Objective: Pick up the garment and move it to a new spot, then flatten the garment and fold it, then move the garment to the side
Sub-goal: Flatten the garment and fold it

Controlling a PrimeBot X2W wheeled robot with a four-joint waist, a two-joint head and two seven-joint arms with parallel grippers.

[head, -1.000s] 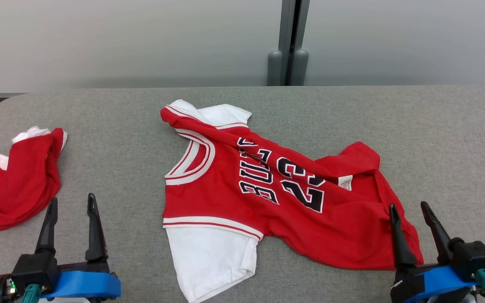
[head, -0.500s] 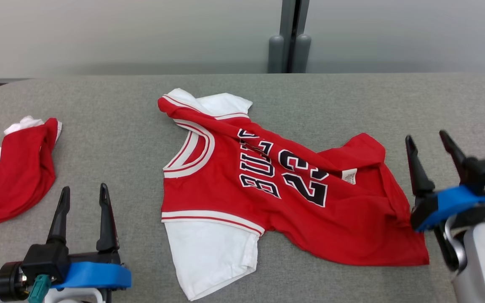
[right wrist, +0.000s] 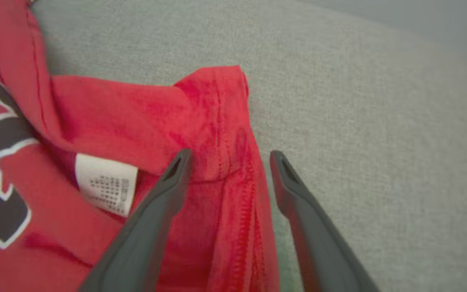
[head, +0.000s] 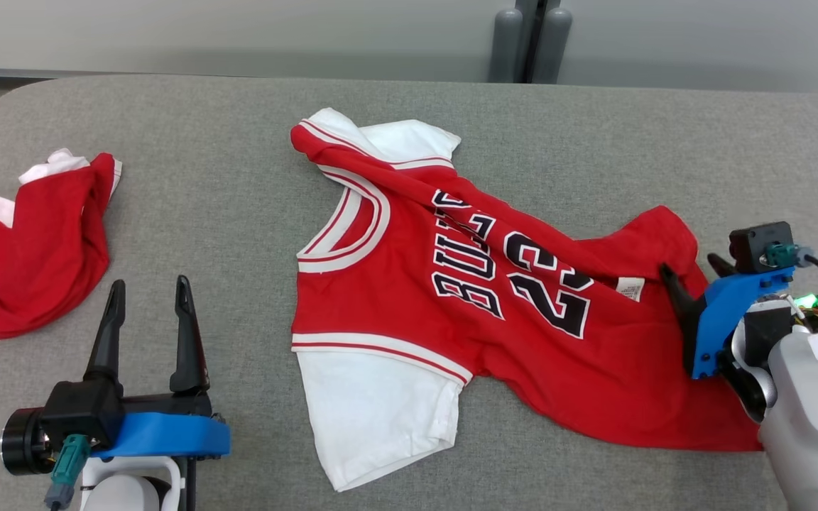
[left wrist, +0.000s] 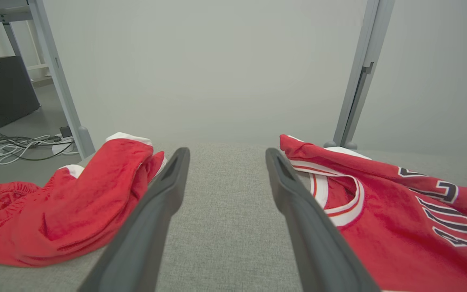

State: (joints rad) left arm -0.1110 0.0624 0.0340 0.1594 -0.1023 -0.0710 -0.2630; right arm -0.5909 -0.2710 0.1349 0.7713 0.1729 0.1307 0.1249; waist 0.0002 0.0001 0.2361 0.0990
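The garment (head: 409,298) is a red jersey with white sleeves and black lettering, lying crumpled across the middle of the grey table (head: 203,177), collar to the left. Its right hem is folded over, showing a white label (head: 630,289). My right gripper (head: 689,266) tips down over that folded hem corner. In the right wrist view the right gripper (right wrist: 229,154) is open, its fingers straddling the red hem edge (right wrist: 217,121) without pinching it. My left gripper (head: 150,284) is open over bare table, left of the collar. The left wrist view shows this left gripper (left wrist: 225,152) between the two red cloths.
A second red and white garment (head: 33,248) lies bunched at the table's left edge. A grey post (head: 530,35) stands behind the table's far edge against a pale wall. Bare table runs between the two garments and along the far side.
The head camera has tilted down and shifted. My right gripper has gone from the near right up to the folded hem corner and tipped downward. Both grippers stay open.
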